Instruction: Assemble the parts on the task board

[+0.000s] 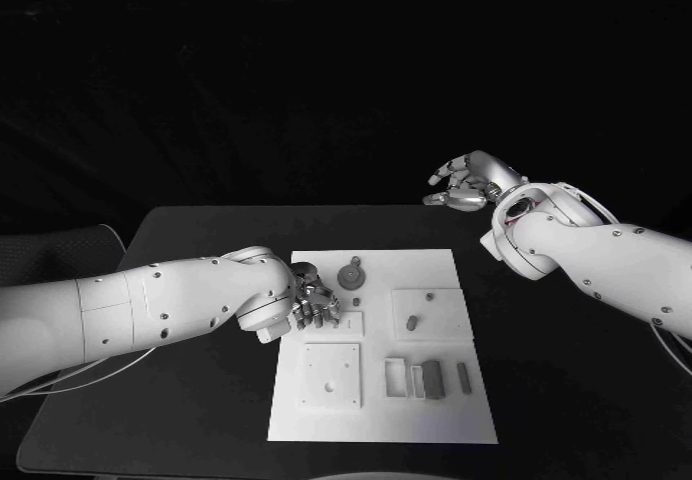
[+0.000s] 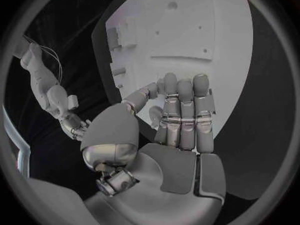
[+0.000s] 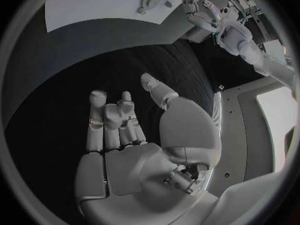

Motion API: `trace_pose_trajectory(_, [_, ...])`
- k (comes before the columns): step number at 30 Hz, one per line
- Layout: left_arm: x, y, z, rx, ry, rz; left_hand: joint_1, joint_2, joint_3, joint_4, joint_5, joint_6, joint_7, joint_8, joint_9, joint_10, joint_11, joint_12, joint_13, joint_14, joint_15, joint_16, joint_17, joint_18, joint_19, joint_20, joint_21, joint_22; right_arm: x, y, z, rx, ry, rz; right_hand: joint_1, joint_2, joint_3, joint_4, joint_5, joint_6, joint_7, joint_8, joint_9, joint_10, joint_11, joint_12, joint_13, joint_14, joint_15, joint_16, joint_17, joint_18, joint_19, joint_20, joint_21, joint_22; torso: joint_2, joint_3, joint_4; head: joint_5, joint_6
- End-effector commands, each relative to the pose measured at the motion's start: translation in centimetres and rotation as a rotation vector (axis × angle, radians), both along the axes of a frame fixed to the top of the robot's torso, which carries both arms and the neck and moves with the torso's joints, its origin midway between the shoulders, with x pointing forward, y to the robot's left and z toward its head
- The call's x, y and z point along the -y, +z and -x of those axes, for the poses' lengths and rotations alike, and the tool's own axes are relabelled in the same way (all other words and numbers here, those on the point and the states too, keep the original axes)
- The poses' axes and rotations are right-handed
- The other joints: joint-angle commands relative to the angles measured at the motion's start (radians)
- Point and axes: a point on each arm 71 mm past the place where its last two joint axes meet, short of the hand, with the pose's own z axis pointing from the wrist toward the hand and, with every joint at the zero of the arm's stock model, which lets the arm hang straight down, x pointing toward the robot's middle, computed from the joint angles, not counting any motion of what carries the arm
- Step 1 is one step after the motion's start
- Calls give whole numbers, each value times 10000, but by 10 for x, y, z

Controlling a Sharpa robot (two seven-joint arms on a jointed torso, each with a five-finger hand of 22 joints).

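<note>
A black rectangular table [image 1: 188,400] filled most of the scene, and a flat white rectangular task board [image 1: 433,425] lay at its middle. The robot's white left arm [image 1: 130,315] reached in from the left, and its silver left hand [image 1: 313,303] hung over the board's left edge, about halfway along. In the left wrist view that hand [image 2: 178,120] had its long fingers straight and pressed side by side, the thumb brought toward them; a small part appeared to be held between thumb and fingers. The white right arm [image 1: 606,255] came in from the right, its silver right hand [image 1: 464,182] raised beyond the table's far edge, well apart from the board, likely parked out of the way. Its fingers [image 3: 109,120] were loosely curled and slightly spread around nothing. On the board, small grey parts were scattered: a round knobbed piece [image 1: 352,273] at the far side just right of the left hand, and several upright rectangular blocks [image 1: 427,378] nearer, toward the right.
</note>
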Motion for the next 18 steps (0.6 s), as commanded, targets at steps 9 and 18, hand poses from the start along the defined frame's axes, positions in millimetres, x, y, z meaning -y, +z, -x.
trace_pose_trajectory(9, [2,-2,1,-56,-199,-94,5,111,-1,32,48,767,-729,46,20,-35,-72,95,26,-18,-97,93,-42,409,48,-26,47,190,-2,0,0,-113,136,61,50,-2,5,3,19,-83,150,35,-16,-44,-36,-45,-23,-71,-26,-70,-13,194,-48,-14,-38,80,12,8,-5,-26,-30])
trace_pose_trajectory(18, [1,-5,2,-117,-229,-165,3,124,8,24,88,771,-736,62,32,-47,-79,144,39,-24,-108,149,-78,405,58,-38,61,202,-3,0,1,-150,157,67,44,1,0,6,20,-87,151,34,-19,-47,-36,-47,-29,-75,-26,-71,-14,194,-50,-11,-40,81,5,13,-2,-51,-43])
